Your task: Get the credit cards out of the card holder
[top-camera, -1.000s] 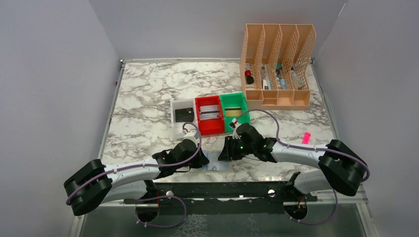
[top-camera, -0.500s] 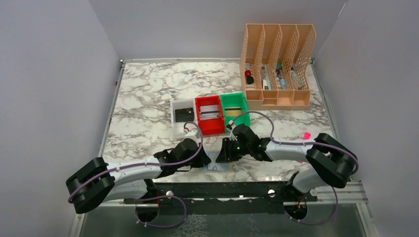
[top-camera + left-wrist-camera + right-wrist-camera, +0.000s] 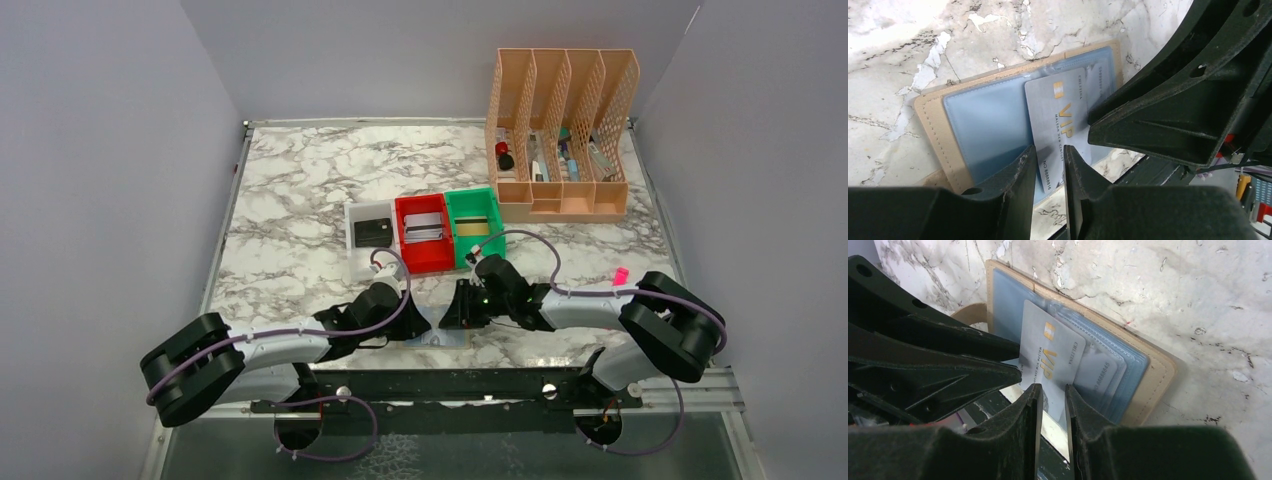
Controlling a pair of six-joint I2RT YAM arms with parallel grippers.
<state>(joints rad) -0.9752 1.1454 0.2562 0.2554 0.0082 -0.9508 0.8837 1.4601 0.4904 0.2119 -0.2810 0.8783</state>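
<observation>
My left gripper (image 3: 1050, 151) and right gripper (image 3: 1053, 388) each stood slightly parted over one silver card (image 3: 1057, 107), clamping nothing; contact unclear. It lay on the open card holder (image 3: 973, 117), mostly hidden from above under both grippers. Could not count the other cards (image 3: 1100, 371), blurred in pockets. Beyond: white tray (image 3: 352, 238), red tray (image 3: 428, 262), green tray (image 3: 492, 240), one rack (image 3: 565, 205).

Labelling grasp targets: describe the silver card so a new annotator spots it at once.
At the near edge of the marble table, an open tan card holder lies flat, blue inside up. A card sticks partway out of its pockets. What sets it apart: a silver face, gold VIP lettering, and no clear plastic over it.
</observation>
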